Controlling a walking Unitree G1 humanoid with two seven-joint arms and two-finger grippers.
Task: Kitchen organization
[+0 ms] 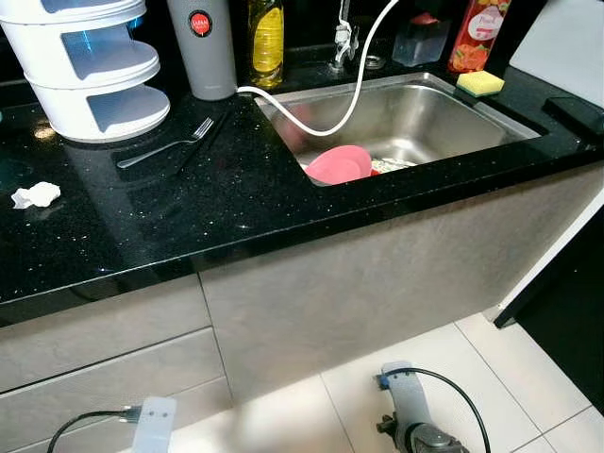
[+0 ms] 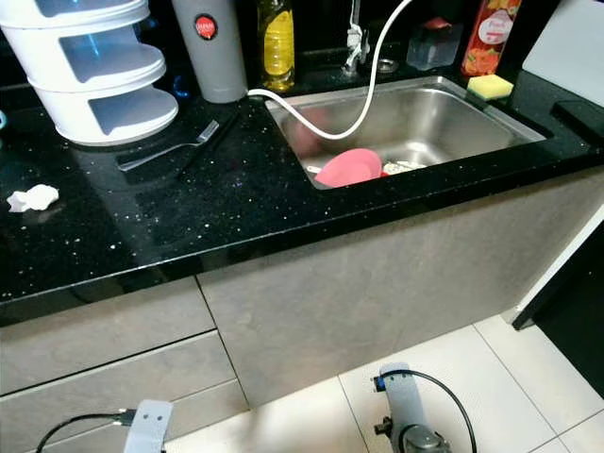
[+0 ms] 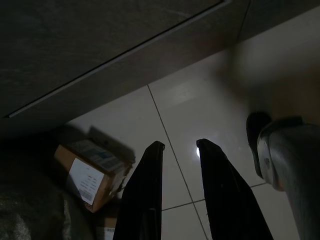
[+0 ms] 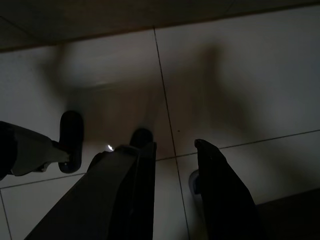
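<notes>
Currently, head views: fork (image 1: pixel 168 146) and crumpled tissue (image 1: pixel 36 195) lie loose on the black surface (image 1: pixel 236 203); pink bowl (image 1: pixel 338 164) sits in the sink (image 1: pixel 444 113). Organization appears unstarted. Left wrist view: left end effector (image 3: pixel 175 150) open, empty, above floor tiles. Right wrist view: right end effector (image 4: pixel 172 150) likewise open, empty.

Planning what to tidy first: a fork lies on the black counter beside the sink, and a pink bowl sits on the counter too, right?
Not quite. The fork does lie on the black counter beside the sink, but the pink bowl sits inside the sink, not on the counter. The left eye view shows it.
</notes>
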